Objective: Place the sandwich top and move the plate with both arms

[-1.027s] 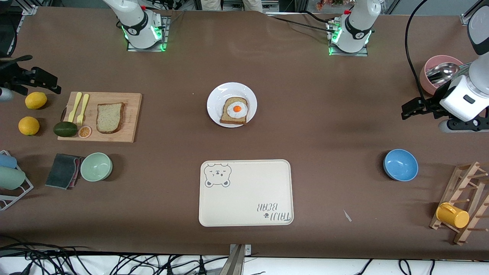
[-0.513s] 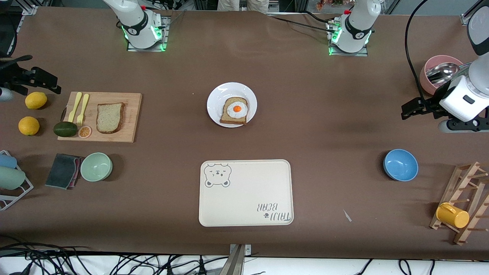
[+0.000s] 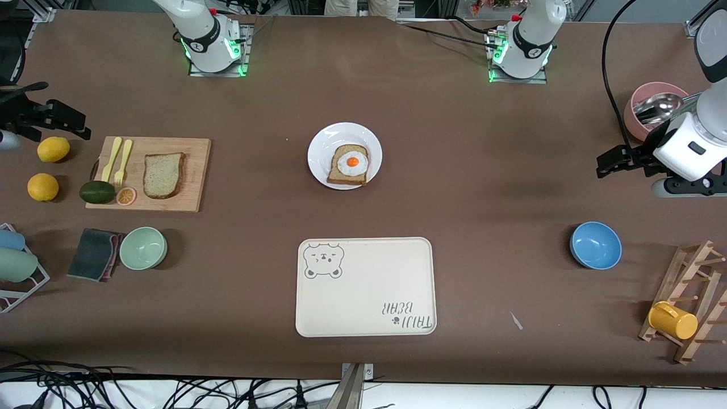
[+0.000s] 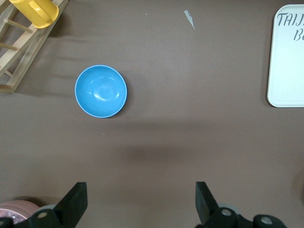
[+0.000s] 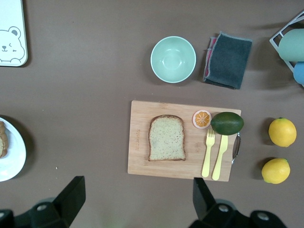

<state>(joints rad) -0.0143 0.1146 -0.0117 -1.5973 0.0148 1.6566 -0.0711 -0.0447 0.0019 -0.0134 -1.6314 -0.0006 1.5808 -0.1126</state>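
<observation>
Right end effector (image 5: 137, 192), fingers apart, hangs over the counter (image 5: 95, 71) beside the cutting board (image 5: 140, 161). Left end effector (image 4: 141, 194), also apart, waits. The flat sandwich top (image 5: 166, 137), mid-frame, could slide when pinched.

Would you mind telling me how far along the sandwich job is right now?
Nothing is done yet. The sandwich top lies on the cutting board, the plate holds only the egg-topped slice. The right gripper hangs open above the board; the left gripper waits open over bare table. Both steps remain.

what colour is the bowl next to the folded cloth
Pale mint green bowl, beside the dark grey cloth; clearest in the right wrist view.
</observation>
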